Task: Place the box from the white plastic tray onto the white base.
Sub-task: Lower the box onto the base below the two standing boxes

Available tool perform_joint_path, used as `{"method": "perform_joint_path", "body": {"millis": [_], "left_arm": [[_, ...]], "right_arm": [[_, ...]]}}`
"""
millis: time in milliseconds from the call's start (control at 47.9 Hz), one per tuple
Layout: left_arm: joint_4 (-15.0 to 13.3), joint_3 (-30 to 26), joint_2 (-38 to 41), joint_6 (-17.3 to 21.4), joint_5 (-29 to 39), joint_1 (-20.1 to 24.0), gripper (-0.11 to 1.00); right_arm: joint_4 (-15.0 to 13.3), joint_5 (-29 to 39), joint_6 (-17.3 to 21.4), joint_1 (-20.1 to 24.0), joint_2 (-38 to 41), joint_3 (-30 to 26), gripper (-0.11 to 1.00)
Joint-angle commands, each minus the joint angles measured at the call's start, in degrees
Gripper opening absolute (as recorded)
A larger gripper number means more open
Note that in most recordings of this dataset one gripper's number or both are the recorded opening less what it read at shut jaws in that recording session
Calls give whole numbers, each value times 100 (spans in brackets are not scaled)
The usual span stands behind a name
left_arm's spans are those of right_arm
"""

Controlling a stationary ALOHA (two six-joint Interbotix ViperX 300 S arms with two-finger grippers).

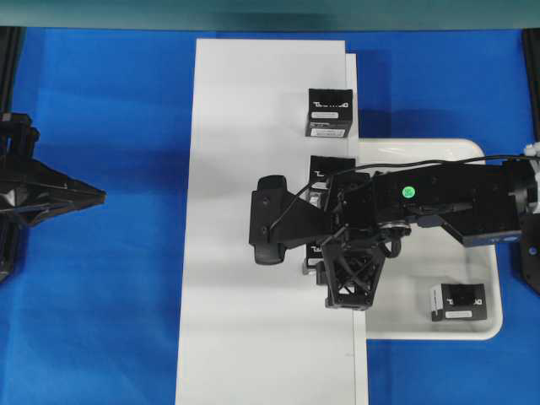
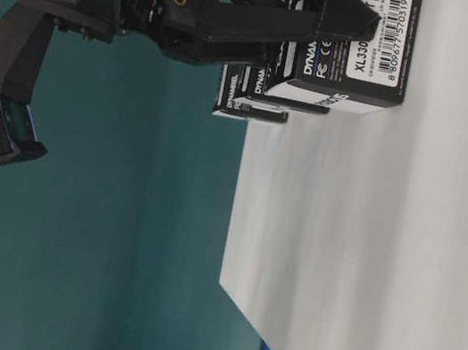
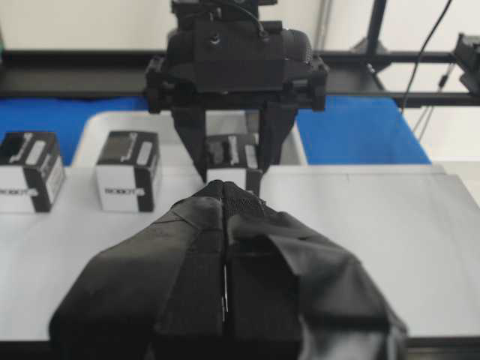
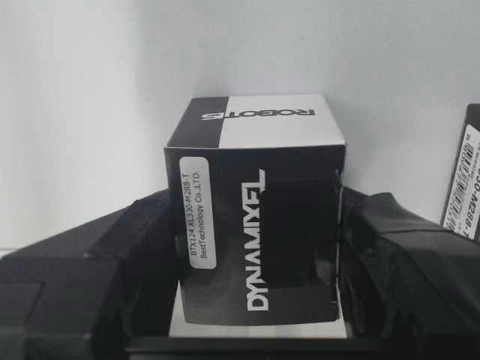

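The right gripper [image 4: 259, 300] reached over the white base [image 1: 245, 278], its fingers [image 4: 397, 255] either side of the box [image 4: 259, 247], apparently pressing its sides, though contact was hard to confirm. The box sat on the base. Another box [image 1: 458, 301] lay in the white plastic tray [image 1: 494, 325]. The left gripper [image 3: 225, 247] hung back, fingers pressed together.
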Motion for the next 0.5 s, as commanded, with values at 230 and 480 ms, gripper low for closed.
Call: {"method": "perform_joint_path", "body": {"millis": [230, 480], "left_arm": [[9, -141, 53, 0, -26, 0, -7], [18, -149, 53, 0, -26, -9, -7]], "right_arm": [[18, 149, 18, 9, 62, 79, 58], [18, 176, 26, 18, 35, 70, 58]]}}
